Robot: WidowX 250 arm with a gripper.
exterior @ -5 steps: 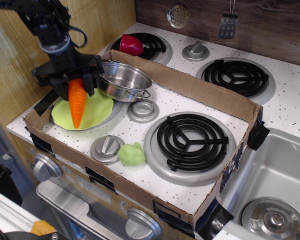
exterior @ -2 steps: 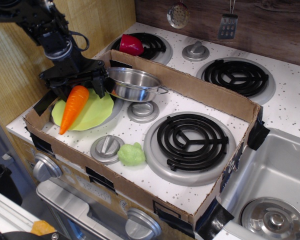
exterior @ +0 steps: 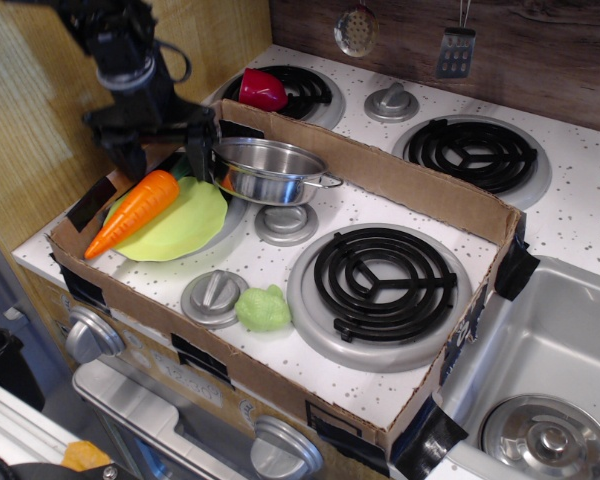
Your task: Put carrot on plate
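In the single overhead view, the carrot (exterior: 135,211) is a glossy orange toy, thick at its upper right end and tapering to a point at the lower left. A small dark green stem shows at the thick end. It lies tilted across the left part of the plate (exterior: 185,222), its thick half resting on the lime-green surface while its tip sticks out past the plate's rim toward the cardboard wall (exterior: 380,175) on the left. The plate is flat and round, and it sits in the back left corner of the cardboard enclosure, just beside the steel pot (exterior: 268,170).

The gripper (exterior: 160,150) hangs above the thick end of the carrot, its two dark fingers spread wide apart with nothing between them; it is clear of the carrot. Its right finger stands just beside the pot's rim.

Further forward, a pale green lumpy toy (exterior: 264,308) lies near a grey knob (exterior: 212,297), next to the large black burner coil (exterior: 383,283). A red cup (exterior: 263,90) rests on the back burner outside the cardboard.
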